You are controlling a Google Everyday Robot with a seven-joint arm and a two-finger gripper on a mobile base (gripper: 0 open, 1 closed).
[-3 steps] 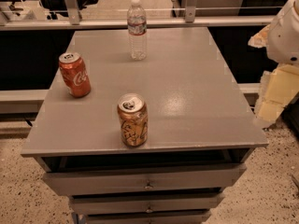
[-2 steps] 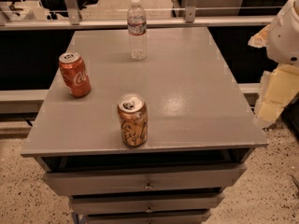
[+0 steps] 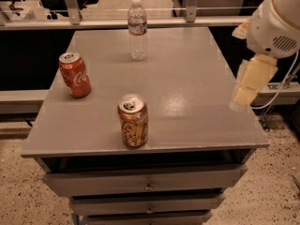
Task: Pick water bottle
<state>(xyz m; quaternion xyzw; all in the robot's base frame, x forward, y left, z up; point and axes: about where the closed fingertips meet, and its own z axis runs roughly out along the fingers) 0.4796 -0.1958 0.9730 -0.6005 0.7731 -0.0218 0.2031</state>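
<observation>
The water bottle [image 3: 137, 29] is a small clear ribbed bottle with a white cap and a white-and-red label band. It stands upright at the far middle of the grey table [image 3: 187, 78]. My gripper [image 3: 243, 95] hangs from the white arm [image 3: 276, 27] at the right, over the table's right edge. It points down and holds nothing. It is well to the right of the bottle and nearer to me than the bottle.
An orange-red soda can [image 3: 75, 75] stands at the left of the table. A brown-gold can [image 3: 133, 121] stands near the front edge. Drawers [image 3: 147, 184] sit under the tabletop. A metal rail [image 3: 117, 22] runs behind the table.
My gripper has moved a little left, from beside the table's right edge to over it. The bottle and both cans have not moved.
</observation>
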